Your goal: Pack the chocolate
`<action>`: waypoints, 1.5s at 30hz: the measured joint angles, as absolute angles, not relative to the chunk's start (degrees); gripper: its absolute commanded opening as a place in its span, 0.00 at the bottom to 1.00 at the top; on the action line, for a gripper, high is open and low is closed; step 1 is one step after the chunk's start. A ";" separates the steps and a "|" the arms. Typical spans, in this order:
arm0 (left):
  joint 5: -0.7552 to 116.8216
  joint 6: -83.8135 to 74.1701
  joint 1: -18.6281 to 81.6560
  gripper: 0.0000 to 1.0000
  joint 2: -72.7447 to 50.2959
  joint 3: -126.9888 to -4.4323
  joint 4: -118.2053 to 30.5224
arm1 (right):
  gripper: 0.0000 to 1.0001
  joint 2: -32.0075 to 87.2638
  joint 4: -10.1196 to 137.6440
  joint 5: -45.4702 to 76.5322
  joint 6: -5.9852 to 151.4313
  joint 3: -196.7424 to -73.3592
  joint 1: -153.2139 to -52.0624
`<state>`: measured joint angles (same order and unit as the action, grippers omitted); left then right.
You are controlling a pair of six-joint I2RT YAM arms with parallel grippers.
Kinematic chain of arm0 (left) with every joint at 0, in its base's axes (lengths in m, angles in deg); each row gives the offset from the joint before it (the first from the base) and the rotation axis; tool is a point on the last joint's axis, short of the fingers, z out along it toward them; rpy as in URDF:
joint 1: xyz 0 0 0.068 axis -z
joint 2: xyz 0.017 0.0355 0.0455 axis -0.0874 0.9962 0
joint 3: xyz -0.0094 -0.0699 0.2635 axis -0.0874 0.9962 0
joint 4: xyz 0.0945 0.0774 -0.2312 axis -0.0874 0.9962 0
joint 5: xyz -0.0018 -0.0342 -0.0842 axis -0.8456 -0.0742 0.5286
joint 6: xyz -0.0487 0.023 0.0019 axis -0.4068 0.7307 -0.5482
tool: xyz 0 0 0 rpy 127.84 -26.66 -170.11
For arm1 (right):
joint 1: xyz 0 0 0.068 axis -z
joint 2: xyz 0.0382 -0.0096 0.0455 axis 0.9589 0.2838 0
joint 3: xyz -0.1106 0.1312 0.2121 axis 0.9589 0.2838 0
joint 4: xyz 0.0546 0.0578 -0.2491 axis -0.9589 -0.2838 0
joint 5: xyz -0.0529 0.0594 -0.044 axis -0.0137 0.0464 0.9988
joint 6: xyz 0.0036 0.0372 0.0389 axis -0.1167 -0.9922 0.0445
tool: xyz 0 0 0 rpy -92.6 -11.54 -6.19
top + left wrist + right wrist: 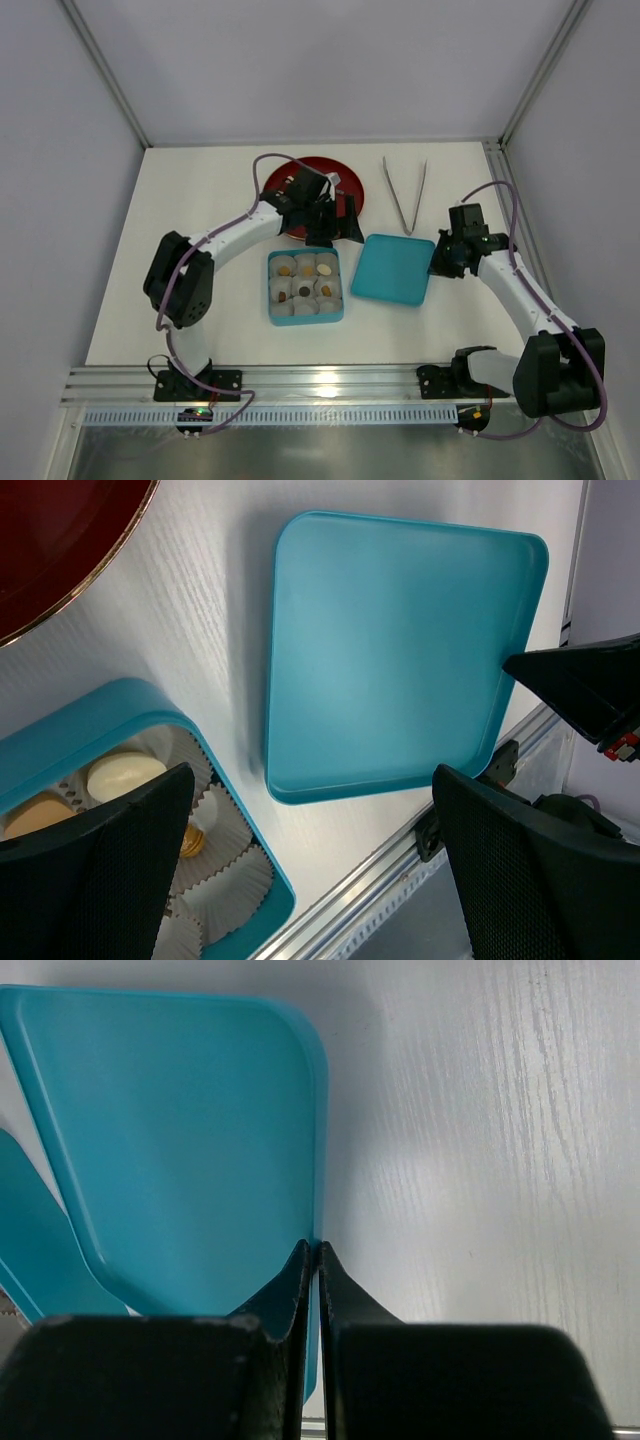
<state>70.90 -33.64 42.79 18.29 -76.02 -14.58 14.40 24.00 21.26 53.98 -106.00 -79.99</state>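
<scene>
The chocolate (pixel 305 290) lies as small cream, tan and brown pieces in paper cups inside the teal box (pixel 272 290). One cream piece (pixel 125 775) shows in the left wrist view, beside the box wall (pixel 120 705). A flat teal lid (pixel 393 268) is held up above the table just right of the box. My right gripper (pixel 437 265) is shut on the lid's right edge (pixel 320 1160), fingertips (pixel 303 1260) pinching the rim. My left gripper (pixel 335 225) hangs wide open above the box's far right corner, holding nothing; its fingers (pixel 110 860) frame the lid (pixel 400 650).
A dark red plate (pixel 300 175) sits behind the box, partly under the left arm. Metal tongs (pixel 404 193) lie at the back right. An aluminium rail (pixel 330 380) runs along the table's near edge.
</scene>
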 measured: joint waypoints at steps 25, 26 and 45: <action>79.36 -34.85 43.14 0.99 27.58 -80.72 -20.83 | 0.04 10.49 18.58 18.61 55.62 -111.34 -75.95; 80.05 -35.11 43.14 0.98 27.80 -80.72 -21.53 | 0.04 10.38 18.51 18.31 55.66 -111.60 -75.73; 96.08 -57.64 41.81 0.76 30.91 -68.63 -57.05 | 0.04 8.65 16.41 15.03 55.66 -115.99 -74.53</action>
